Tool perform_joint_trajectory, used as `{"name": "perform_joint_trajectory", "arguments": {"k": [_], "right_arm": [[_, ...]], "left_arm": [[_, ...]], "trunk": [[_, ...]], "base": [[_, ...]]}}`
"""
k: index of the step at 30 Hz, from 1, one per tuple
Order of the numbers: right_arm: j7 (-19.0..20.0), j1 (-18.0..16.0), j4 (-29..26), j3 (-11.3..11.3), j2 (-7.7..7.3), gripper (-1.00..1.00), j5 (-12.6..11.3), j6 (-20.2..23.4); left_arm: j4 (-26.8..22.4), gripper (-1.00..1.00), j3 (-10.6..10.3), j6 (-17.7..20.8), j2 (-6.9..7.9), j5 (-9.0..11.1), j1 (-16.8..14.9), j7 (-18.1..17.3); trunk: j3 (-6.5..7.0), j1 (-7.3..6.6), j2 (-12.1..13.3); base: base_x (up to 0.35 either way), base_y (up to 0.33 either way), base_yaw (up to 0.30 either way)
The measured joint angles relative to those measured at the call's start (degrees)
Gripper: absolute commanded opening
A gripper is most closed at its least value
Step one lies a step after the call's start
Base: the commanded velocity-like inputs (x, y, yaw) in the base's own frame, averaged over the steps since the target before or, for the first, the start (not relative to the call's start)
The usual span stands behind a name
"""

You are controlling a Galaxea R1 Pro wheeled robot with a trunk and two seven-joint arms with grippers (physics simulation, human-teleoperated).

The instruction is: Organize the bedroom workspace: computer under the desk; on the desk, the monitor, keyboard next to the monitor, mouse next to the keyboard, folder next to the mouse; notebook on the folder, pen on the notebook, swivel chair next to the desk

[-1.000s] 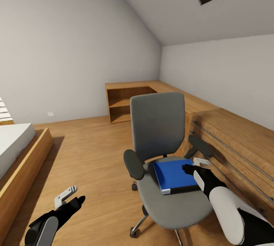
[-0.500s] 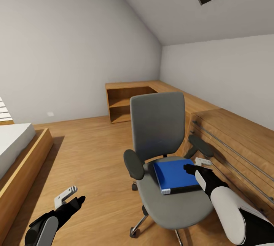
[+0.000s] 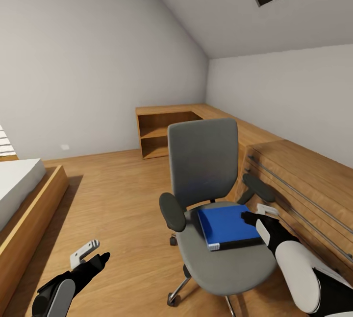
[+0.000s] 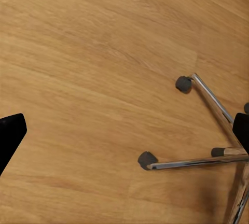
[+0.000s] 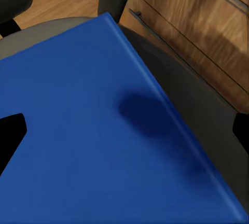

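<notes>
Edging rightward along the blue folder (image 3: 229, 225) lying flat on the swivel chair (image 3: 206, 180) seat, the right gripper (image 3: 255, 217) hovered wide open and empty, where a careless push could roll the chair; left gripper (image 3: 93, 252) idled open.

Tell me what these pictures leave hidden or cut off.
- Right gripper over the bright blue flat folder: head view leaves contact unclear.
- Grey padded swivel chair: its chrome base is cut by the head view's lower edge.
- Left gripper: fingertips run off the left wrist view's sides.
</notes>
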Motion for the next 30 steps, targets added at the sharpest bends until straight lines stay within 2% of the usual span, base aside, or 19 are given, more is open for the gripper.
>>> {"name": "perform_joint_trajectory", "arguments": {"k": [6, 10, 16, 20, 30], "right_arm": [[0.35, 0.0, -0.01, -1.45, -0.61, 1.0, -0.11, 0.0], [2.43, 0.0, -0.04, -2.48, -0.95, 1.0, -0.84, 0.01], [5.09, 0.0, 0.02, -2.94, -2.51, 1.0, -3.83, 0.02], [7.42, -0.01, 0.11, -3.06, -3.82, 1.0, -6.67, 0.01], [8.96, -0.01, 0.2, -3.14, -4.5, 1.0, -8.38, 0.0]], "left_arm": [[0.06, 1.0, 0.0, 0.0, 0.0, 0.0, 0.0, 0.0], [0.07, 1.0, 0.0, 0.0, 0.0, 0.0, 0.0, 0.0], [0.07, 1.0, 0.0, 0.0, 0.0, 0.01, 0.0, 0.0], [0.07, 1.0, 0.0, 0.0, 0.0, 0.05, 0.0, 0.0], [0.07, 1.0, 0.0, 0.0, 0.0, 0.04, 0.0, 0.0]], "trunk": [[0.0, 0.0, 0.0], [0.0, 0.0, 0.0], [0.0, 0.0, 0.0], [0.0, 0.0, 0.0], [0.0, 0.0, 0.0]], "base": [[0.0, 0.0, 0.0], [0.0, 0.0, 0.0], [0.0, 0.0, 0.0], [0.0, 0.0, 0.0], [0.0, 0.0, 0.0]]}}
